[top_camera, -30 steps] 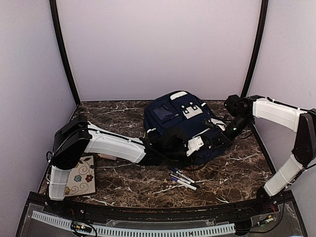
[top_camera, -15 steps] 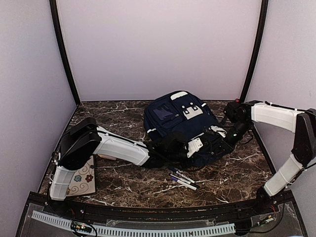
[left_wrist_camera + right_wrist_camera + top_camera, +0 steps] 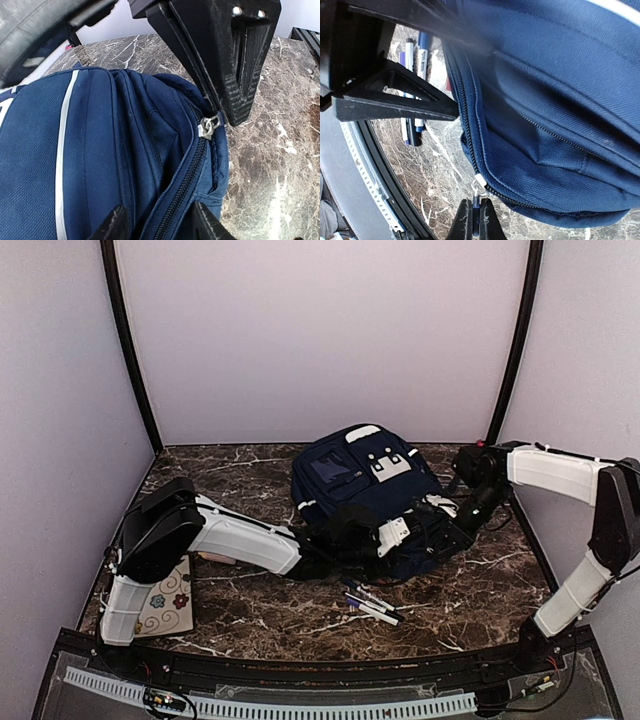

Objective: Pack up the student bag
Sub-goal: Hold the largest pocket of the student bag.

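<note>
Dark marbled counter (image 3: 250, 610) under pale walls carries the student bag (image 3: 365, 490) at the centre of the overhead frame. At the bag's corner the right pincer (image 3: 475, 222) is closed on the zip pull (image 3: 478, 192) — the left pincer (image 3: 160, 226) stands parted, jaws astride the zipped seam. Some pens (image 3: 372, 602) lie just below the bag, lower centre.

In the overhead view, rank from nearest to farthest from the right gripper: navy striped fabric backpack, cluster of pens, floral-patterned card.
1. Navy backpack, zip pull pinched in the right gripper.
2. Pens, front centre.
3. Floral card, far left.
</note>
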`<state>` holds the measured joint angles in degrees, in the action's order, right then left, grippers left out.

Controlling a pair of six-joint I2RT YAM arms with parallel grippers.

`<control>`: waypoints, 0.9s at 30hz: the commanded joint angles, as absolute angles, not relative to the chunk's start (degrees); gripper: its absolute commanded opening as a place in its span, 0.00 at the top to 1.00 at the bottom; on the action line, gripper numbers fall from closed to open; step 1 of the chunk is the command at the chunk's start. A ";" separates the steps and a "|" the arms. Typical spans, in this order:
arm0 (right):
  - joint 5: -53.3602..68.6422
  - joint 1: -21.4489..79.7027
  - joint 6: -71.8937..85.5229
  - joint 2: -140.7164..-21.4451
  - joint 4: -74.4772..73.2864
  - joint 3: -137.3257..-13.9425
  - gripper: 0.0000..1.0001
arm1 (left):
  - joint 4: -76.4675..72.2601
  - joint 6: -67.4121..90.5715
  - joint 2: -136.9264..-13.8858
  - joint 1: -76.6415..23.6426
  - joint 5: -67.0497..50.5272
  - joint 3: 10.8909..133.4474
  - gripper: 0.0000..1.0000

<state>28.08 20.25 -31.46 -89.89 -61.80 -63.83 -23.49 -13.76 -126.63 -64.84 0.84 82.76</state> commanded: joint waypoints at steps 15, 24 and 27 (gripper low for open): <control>31.98 20.57 -31.93 -87.71 -63.72 -65.20 1.00 | -18.55 -14.76 -130.20 -64.95 -8.24 91.14 0.55; 26.46 19.95 -30.16 -88.68 -62.84 -64.44 1.00 | -17.23 -14.18 -131.28 -64.95 -5.35 92.33 0.96; 21.77 17.38 -29.29 -90.38 -63.13 -64.69 1.00 | -16.76 -13.90 -130.58 -64.95 -4.17 91.99 1.00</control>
